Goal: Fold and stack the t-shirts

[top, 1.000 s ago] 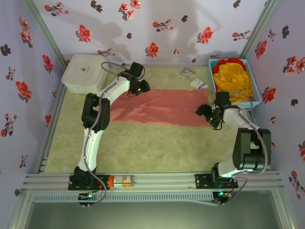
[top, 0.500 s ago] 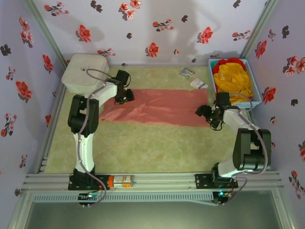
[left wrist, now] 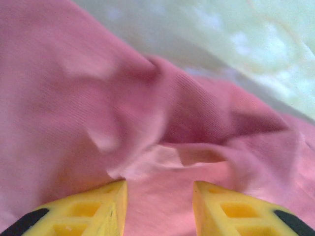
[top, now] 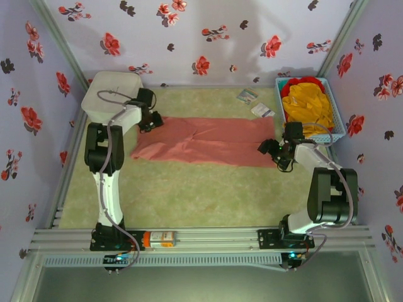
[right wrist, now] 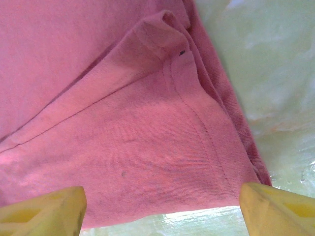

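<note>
Frankly, whether left gripper (left wrist: 158,189) pinches the bunched pink t-shirt (left wrist: 74,98) is unclear; right gripper (right wrist: 162,194) gapes wide.

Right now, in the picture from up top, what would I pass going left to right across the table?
White box → pink t-shirt → blue basket holding the yellow t-shirts.

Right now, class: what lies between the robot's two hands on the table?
The pink t-shirt, laid out lengthwise, covers the stretch from the left hand to the right hand. The top view shows this.
</note>
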